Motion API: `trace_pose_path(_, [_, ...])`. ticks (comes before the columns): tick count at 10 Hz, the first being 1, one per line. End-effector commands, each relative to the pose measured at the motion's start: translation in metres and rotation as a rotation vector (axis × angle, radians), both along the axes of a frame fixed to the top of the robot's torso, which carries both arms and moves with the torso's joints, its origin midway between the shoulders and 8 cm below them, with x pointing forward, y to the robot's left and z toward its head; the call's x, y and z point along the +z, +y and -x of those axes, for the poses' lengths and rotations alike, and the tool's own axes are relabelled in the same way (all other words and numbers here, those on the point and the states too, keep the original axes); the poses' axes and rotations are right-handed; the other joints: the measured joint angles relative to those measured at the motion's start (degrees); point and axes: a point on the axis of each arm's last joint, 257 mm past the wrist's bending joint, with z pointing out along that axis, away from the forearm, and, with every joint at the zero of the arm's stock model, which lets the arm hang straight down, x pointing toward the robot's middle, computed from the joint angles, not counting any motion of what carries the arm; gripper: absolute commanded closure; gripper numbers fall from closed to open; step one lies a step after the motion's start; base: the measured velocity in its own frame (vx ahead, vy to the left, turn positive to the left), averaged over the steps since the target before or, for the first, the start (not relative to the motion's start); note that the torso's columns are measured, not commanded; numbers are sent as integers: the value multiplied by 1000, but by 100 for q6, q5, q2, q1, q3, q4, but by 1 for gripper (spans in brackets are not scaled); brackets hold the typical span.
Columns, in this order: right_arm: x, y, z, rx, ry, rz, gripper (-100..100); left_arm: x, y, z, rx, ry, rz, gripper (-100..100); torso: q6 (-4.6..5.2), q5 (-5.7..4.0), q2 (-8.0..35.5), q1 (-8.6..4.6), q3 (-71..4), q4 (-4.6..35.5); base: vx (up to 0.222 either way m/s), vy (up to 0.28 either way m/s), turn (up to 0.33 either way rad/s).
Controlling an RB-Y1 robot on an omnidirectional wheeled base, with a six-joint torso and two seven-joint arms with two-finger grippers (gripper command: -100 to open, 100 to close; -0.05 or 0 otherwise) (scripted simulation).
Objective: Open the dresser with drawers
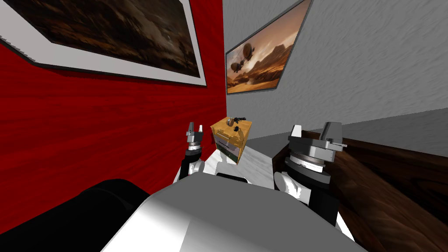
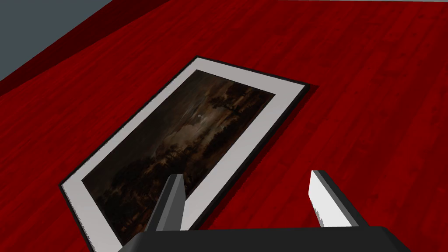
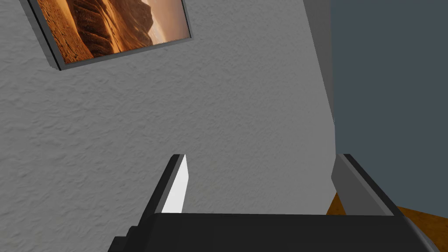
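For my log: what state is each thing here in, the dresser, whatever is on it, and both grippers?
dresser: stands in the corner, no drawer visibly pulled out, neither gripper touching it.
small dark things: lying on the dresser's top, too small to tell more.
left gripper: open, empty, raised short of the dresser.
right gripper: open, empty, raised, apart from the dresser.

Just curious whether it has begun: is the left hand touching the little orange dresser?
Apart. The head view shows the left gripper raised beside the dresser, red wall visible between them; its fingers stand open on nothing.
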Motion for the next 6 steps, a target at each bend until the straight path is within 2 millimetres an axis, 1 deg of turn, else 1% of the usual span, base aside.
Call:
trace_pose_path(1, [0,0,0,0,0,0,0,0,0,0,0,0,0,0,0,0,232,0,-467,235,0,0,0])
trace_pose_path(3, [0,0,0,0,0,0,0,0,0,0,0,0,0,0,0,0,1003,0,-2014,1006,0,0,0])
trace_pose_path(6, [0,0,0,0,0,0,0,0,0,0,0,0,0,0,0,0,2269,0,-4536,2268,0,0,0])
